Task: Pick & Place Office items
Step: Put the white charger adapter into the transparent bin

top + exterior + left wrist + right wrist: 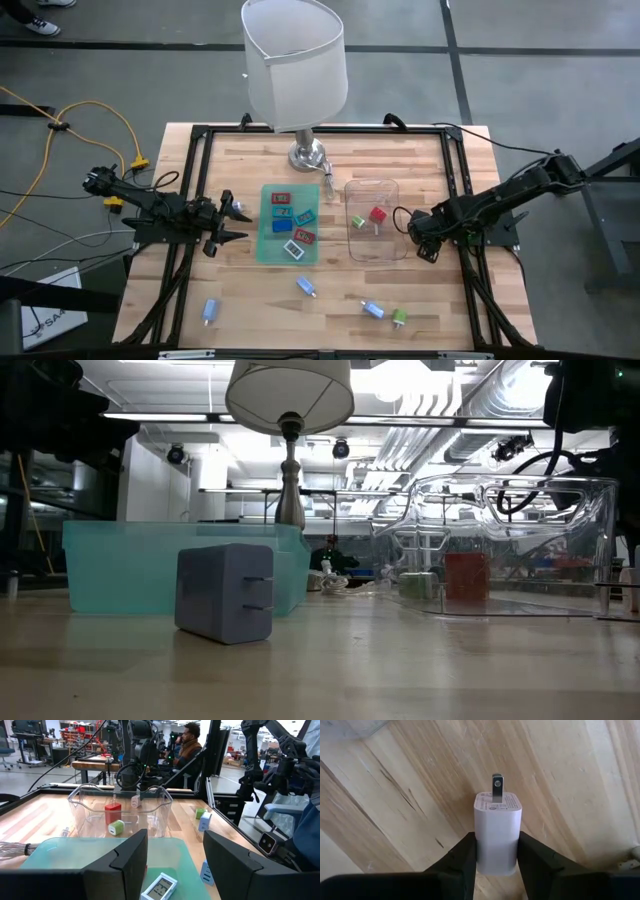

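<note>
My right gripper point(420, 238) points down just right of the clear tray point(372, 250) and is shut on a white plug-shaped item point(497, 827). The tray holds a red piece point(378, 214) and a green piece point(357, 222). Several flat coloured items lie in the green bin point(268, 248). Loose items lie near the front edge: light blue ones point(306, 286) point(210, 310) point(372, 309) and a green one point(399, 318). My left gripper point(238, 222) waits open and level at the bin's left edge, with nothing between its fingers. My right gripper pinches the white item's two side faces point(479, 845) between its two fingers point(462, 855), at the end away from the metal prong point(497, 787). The fingers come from above, pointing down. Whether the item rests on the tabletop or hangs clear, I cannot tell.
A table lamp point(296, 60) stands at the far middle of the table, its base point(308, 155) just behind the bin and the tray. A black frame point(455, 160) runs round the wooden top. A person point(190, 742) sits beyond the table's right side.
</note>
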### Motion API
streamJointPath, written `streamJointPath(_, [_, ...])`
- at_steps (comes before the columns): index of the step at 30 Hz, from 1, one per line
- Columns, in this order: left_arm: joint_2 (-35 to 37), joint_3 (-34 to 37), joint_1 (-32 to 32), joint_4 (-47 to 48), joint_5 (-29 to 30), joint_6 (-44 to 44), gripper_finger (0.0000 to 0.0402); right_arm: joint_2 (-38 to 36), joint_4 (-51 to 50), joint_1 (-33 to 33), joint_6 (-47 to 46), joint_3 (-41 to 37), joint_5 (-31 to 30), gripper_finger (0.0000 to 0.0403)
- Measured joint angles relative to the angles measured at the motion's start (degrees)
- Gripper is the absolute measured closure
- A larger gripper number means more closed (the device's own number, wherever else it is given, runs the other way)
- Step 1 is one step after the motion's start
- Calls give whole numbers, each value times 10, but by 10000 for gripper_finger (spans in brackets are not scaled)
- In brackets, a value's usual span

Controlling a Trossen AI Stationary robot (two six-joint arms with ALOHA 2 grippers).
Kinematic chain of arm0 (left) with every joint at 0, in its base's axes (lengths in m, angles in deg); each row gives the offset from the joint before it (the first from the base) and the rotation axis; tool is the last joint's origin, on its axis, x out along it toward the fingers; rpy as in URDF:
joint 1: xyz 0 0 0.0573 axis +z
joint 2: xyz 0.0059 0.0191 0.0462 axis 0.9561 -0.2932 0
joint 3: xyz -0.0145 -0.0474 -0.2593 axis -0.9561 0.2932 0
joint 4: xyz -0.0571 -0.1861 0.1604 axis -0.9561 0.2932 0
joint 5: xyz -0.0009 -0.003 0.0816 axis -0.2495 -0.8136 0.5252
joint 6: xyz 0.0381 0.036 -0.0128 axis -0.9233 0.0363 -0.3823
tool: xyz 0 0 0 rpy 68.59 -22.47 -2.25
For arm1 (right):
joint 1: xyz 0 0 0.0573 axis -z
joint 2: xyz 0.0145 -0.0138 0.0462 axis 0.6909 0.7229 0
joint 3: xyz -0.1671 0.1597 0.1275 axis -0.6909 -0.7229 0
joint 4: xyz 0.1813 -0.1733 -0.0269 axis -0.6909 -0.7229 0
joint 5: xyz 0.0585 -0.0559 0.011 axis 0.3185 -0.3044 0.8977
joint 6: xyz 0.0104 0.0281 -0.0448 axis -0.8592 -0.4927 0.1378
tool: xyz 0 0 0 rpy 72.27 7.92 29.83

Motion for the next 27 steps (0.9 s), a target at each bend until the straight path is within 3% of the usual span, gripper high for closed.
streamJointPath(12, [0, 0, 0, 0, 0, 0, 216, 0, -2, 1, 1, 13, 8, 294])
streamJointPath(27, [0, 0, 0, 0, 0, 0, 216, -1, -177, 2, 37, 172, -20, 295])
